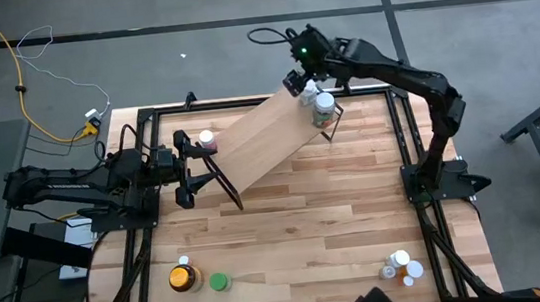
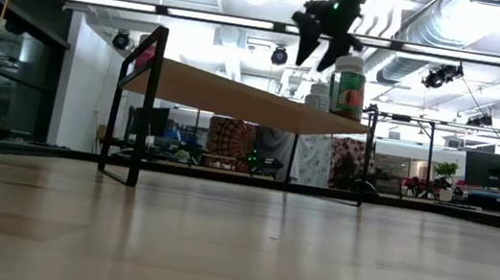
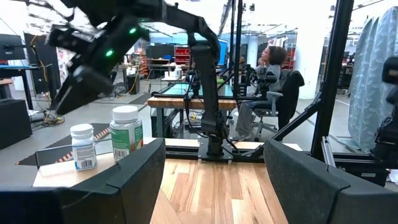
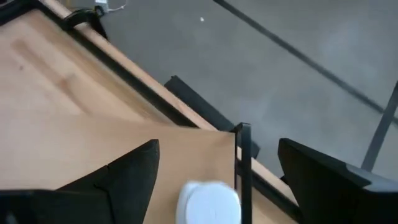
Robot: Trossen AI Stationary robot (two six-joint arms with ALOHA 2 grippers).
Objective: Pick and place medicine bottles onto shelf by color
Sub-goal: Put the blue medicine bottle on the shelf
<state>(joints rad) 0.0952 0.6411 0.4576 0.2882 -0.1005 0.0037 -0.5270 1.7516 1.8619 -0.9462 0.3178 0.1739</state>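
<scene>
The shelf [image 1: 264, 137] is a light-wood board on black wire ends, lying slantwise across the far half of the table. At its right end stand a white bottle with a green label [image 1: 324, 108] and a smaller white bottle [image 1: 309, 91]. A white-capped pink bottle [image 1: 206, 139] stands at its left end. My right gripper [image 1: 300, 75] hangs open above the two white bottles; its wrist view shows a white cap [image 4: 208, 202] below the fingers. My left gripper [image 1: 189, 167] waits open at the shelf's left end. More medicine bottles stand along the near edge.
An amber jar with a yellow lid [image 1: 183, 278], a green bottle [image 1: 219, 282] and a small white one [image 1: 183, 263] stand near left. A cluster of white and orange bottles [image 1: 403, 268] stands near right. Bare tabletop [image 1: 307, 217] lies between shelf and bottles. A seated person [image 3: 264, 81] shows beyond the table.
</scene>
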